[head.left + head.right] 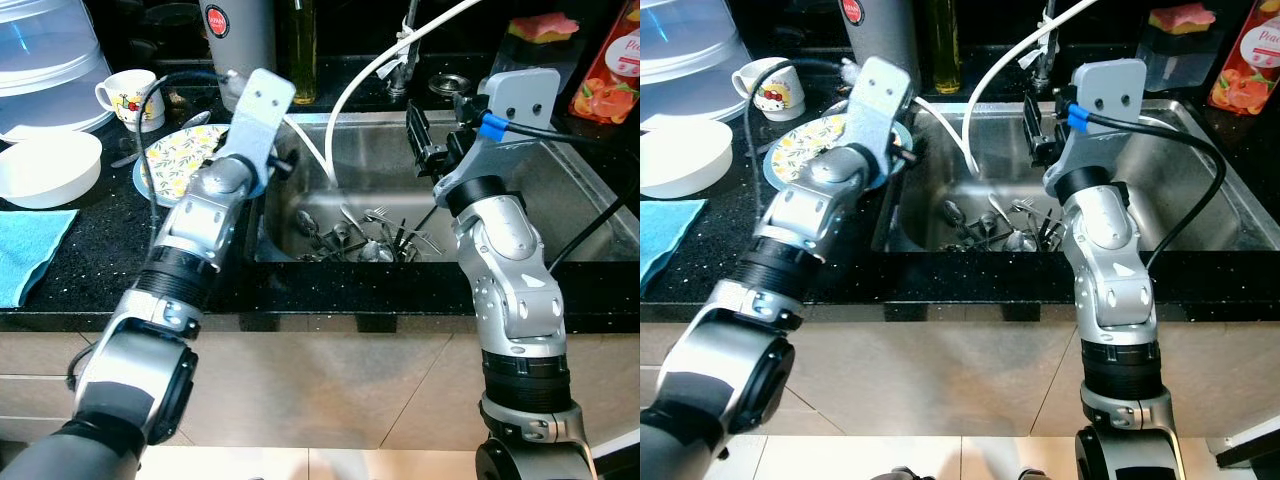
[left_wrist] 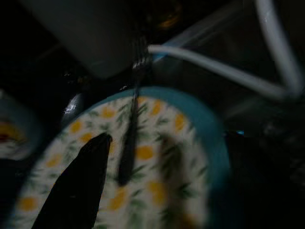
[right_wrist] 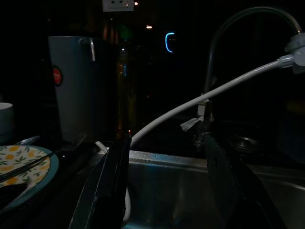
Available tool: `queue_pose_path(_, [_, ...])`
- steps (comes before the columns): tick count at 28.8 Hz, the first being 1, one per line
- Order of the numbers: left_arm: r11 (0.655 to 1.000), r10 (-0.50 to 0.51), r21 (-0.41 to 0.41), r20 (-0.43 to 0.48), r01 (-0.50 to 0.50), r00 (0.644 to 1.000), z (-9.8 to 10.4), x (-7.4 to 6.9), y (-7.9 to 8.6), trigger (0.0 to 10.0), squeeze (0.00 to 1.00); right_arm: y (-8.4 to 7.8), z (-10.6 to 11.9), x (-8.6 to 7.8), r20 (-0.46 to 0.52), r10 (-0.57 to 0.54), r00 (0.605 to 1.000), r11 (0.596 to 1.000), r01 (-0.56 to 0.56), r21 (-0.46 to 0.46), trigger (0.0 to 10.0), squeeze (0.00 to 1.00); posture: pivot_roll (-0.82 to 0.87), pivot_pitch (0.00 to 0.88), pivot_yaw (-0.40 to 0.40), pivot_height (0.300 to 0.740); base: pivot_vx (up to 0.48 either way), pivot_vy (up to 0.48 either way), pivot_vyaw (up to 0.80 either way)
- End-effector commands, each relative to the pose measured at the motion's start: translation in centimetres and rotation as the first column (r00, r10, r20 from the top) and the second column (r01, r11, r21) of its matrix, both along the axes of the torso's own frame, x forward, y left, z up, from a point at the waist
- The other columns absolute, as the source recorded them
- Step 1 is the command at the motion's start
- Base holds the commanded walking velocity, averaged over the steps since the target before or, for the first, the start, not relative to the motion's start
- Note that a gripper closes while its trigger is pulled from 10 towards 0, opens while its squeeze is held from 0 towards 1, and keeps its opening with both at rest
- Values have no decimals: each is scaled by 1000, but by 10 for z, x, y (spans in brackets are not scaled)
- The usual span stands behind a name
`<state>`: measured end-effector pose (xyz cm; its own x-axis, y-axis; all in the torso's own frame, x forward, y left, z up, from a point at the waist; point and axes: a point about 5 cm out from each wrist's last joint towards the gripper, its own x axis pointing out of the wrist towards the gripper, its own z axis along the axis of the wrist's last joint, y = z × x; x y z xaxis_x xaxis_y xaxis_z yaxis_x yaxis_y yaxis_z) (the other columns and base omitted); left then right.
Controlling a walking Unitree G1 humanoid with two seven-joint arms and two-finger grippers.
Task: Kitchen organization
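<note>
While left gripper (image 2: 119, 162) hovers over blue-rimmed lemon-patterned plate (image 1: 178, 155) left of steel sink (image 1: 560, 190), dark fork (image 2: 131, 133) between fingers, grip unclear; right gripper (image 3: 167, 191) spread wide above sink.

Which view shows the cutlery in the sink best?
Left eye view: the cutlery lies unobstructed on the sink floor between both arms. Right eye view shows it too, partly behind the right arm. Right wrist view catches none of the cutlery in the sink.
</note>
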<state>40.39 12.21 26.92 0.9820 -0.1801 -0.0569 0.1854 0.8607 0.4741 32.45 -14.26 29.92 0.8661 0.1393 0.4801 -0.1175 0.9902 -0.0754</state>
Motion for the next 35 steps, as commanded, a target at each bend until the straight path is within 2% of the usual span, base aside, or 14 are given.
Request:
queue_pose_path(1, [995,-34,92,-4,34,999,-5,-2,-1,10000,0,2,-1,-2,3,6,1000,1000,-6,1,10000,0,78,86,58,740,0,0,0])
queue_pose_path(3, [930,-164,336,16,149,986,-5,-11,-9,10000,0,1,-1,-2,3,6,1000,1000,-6,2,10000,0,86,87,53,740,0,0,0])
queue_pose_path(4, [930,-164,336,16,149,986,-5,-11,-9,10000,0,1,-1,-2,3,6,1000,1000,-6,2,10000,0,86,87,53,740,0,0,0])
queue_pose_path(6, [856,-253,471,24,212,967,-5,-19,-18,10000,0,2,-1,-2,3,9,1000,1000,-9,1,10000,0,88,86,52,740,0,0,0])
queue_pose_path(7, [841,-274,493,28,225,961,-5,-21,-21,10000,0,2,-1,-1,4,11,1000,1000,-11,2,10000,0,88,86,53,740,0,0,0])
queue_pose_path(13, [814,-302,528,27,243,953,-7,-28,-32,10000,0,3,0,-1,6,15,1000,1000,-15,2,10000,0,87,87,52,740,0,0,0])
queue_pose_path(18, [780,-233,601,25,172,972,-15,-23,-19,10000,0,3,0,-1,3,13,1000,1000,-13,2,10000,0,87,88,52,740,0,0,0])
queue_pose_path(28, [744,-144,661,12,100,989,-31,-17,-4,10000,0,4,0,-2,5,14,1000,1000,-14,4,10000,0,86,83,54,740,0,0,0])
queue_pose_path(29, [740,-115,670,47,54,992,-30,-15,0,9098,0,4,0,-2,5,14,1000,1000,-14,3,10000,0,84,81,53,740,0,0,0])
queue_pose_path(30, [740,-115,670,47,54,992,-30,-15,0,9098,0,4,0,-2,5,14,1000,1000,-14,3,10000,0,84,81,53,740,0,0,0])
queue_pose_path(31, [740,-107,671,54,44,993,-29,-14,1,4784,0,4,-1,-2,5,15,1000,1000,-15,3,10000,0,83,81,53,740,0,0,0])
queue_pose_path(32, [740,-103,672,60,36,993,-29,-14,1,4039,0,4,0,-2,5,15,1000,1000,-15,2,10000,0,83,81,53,740,0,0,0])
queue_pose_path(34, [739,-101,673,64,32,993,-29,-14,2,4039,0,4,0,-2,5,15,1000,1000,-15,1,10000,0,83,81,53,740,0,0,0])
queue_pose_path(35, [738,-99,675,69,27,993,-30,-14,2,0,0,4,-1,-2,5,15,1000,1000,-15,1,10000,0,84,76,52,740,0,0,0])
